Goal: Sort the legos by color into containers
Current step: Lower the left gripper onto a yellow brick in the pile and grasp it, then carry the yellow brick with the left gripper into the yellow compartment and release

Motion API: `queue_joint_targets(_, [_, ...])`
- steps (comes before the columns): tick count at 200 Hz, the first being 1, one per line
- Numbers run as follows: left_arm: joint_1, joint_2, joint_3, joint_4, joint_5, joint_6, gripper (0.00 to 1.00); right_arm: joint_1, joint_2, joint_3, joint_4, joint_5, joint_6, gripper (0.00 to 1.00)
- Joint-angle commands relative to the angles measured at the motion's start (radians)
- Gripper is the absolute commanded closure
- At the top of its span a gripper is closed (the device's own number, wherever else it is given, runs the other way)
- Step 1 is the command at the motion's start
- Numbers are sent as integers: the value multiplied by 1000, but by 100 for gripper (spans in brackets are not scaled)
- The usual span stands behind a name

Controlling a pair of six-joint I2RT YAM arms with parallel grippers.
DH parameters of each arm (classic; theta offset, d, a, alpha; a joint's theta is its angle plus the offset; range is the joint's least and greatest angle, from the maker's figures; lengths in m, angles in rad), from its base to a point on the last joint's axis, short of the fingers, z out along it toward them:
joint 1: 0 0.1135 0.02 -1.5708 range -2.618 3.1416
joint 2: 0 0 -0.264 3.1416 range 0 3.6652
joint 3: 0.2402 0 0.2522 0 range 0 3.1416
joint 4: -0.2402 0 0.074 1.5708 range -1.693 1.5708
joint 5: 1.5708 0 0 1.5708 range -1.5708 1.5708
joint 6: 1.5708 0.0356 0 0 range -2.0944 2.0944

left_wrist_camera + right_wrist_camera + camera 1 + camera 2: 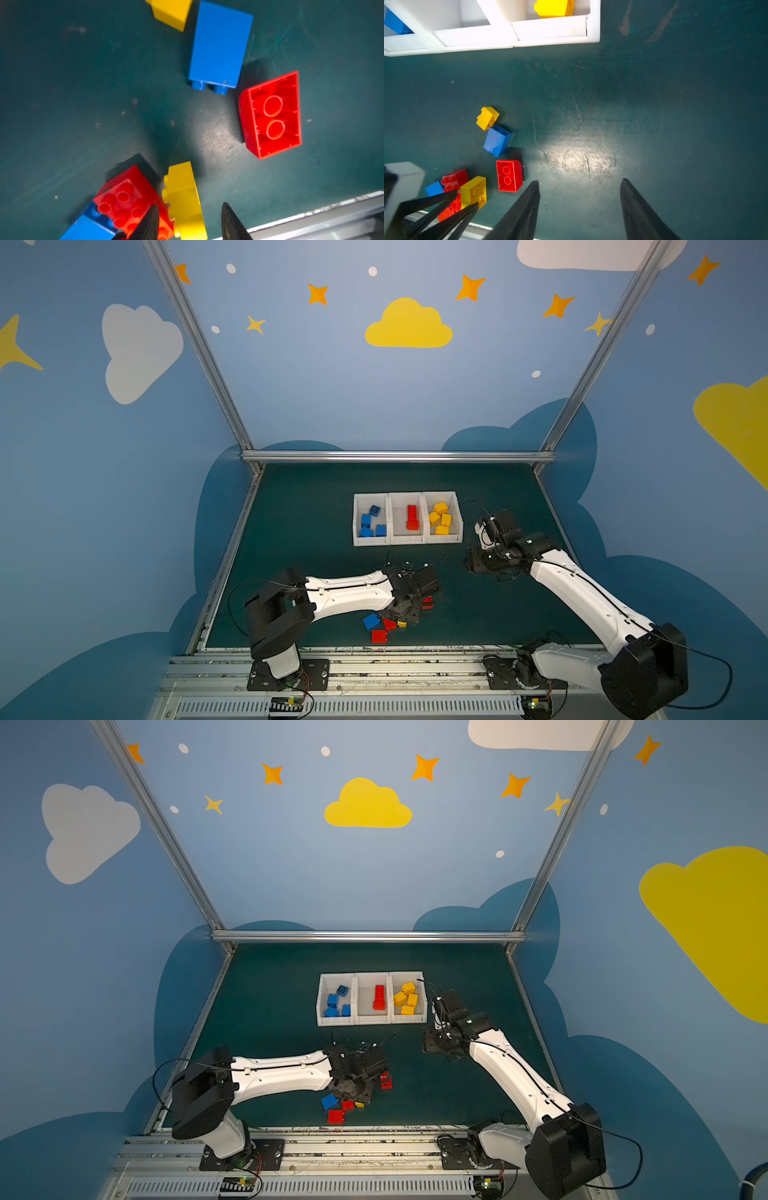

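Work surface: green mat. Three white bins stand touching in a row at mid-mat in both top views.
- blue bin: several blue bricks inside.
- red bin: one long red stack, long axis front to back.
- yellow bin: several yellow bricks inside.

The unsorted cluster lies near the mat's front edge, well apart from the bins.
- tall blue brick: on its side, plain face up, stud end toward the left gripper.
- upturned red brick: hollow underside with two rings facing up, just beside the tall blue brick.
- studded red brick: tilted, resting on a second blue brick.
- yellow brick: on its side, studs facing the studded red brick and against it.
- small yellow brick: beside the far end of the tall blue brick.

The left gripper is low over the cluster. Its fingers stand narrowly apart and straddle the yellow brick. A sliver of mat shows between the brick and one finger, so it is not clamped. The brick's long axis runs along the fingers, not across the gap.

The right gripper has its fingers wide apart and empty. It hangs above bare mat near the yellow bin's front corner.
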Motion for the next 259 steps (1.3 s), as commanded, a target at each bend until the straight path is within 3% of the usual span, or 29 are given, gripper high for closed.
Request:
queue_joint_targets(1, [-4, 30, 32, -30, -2, 11, 54, -10, -41, -17, -15, -12, -11, 41])
queue_joint_targets(78, [-4, 115, 94, -23, 3, 75, 74, -48, -82, -26, -32, -6, -1, 50])
queue_joint_targets(132, [1, 89, 160, -33, -12, 134, 77, -87, -107, -7, -51, -17, -2, 52])
queue_joint_targets(165, [51, 100, 345, -91, -53, 214, 78, -131, -129, 24, -82, -37, -25, 53])
queue_joint_targets(196, [154, 181, 540, -87, -52, 324, 77, -180, -156, 40, -95, -73, -39, 53])
queue_joint_targets(235, [286, 379, 822, -50, -13, 434, 76, -201, -201, 9, -52, -67, -18, 53])
queue_joint_targets(259, [352, 555, 1077, -85, 7, 471, 76, -205, -249, -23, -23, -45, -16, 54])
